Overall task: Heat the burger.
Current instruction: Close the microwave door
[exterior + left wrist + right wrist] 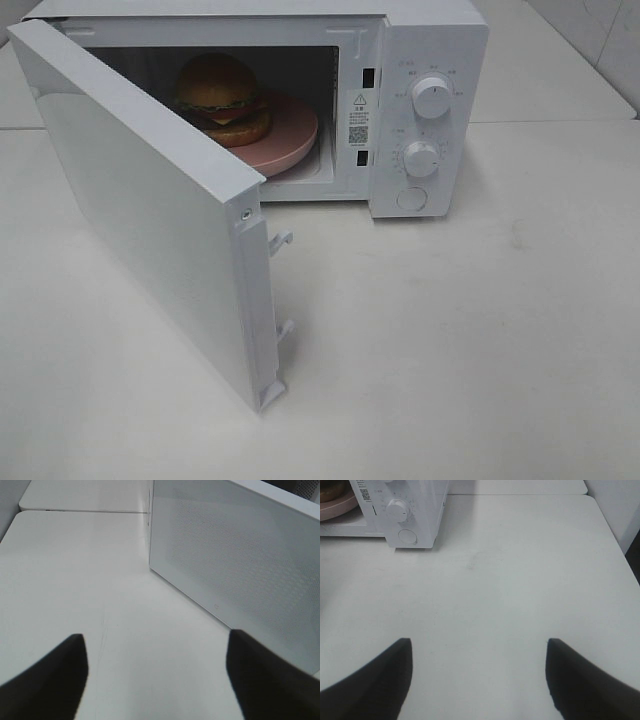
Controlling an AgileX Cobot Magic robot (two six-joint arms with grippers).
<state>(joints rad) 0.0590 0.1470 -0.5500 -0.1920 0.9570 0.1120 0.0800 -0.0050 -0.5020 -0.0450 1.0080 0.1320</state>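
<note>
Noting the glossy brown-bunned burger (218, 90) inside the white microwave (430, 40) for heating, I had left fingers (47, 680) and right fingers (370, 680) spread, empty.

Your left gripper (156, 637) shows only the tips of its two dark fingers (52, 677); they stand spread wide apart, holding nothing and touching nothing; your right gripper (478, 642) is posed the same way, its two dark fingers (585, 680) parted wide, with nothing gripped between them.
</note>
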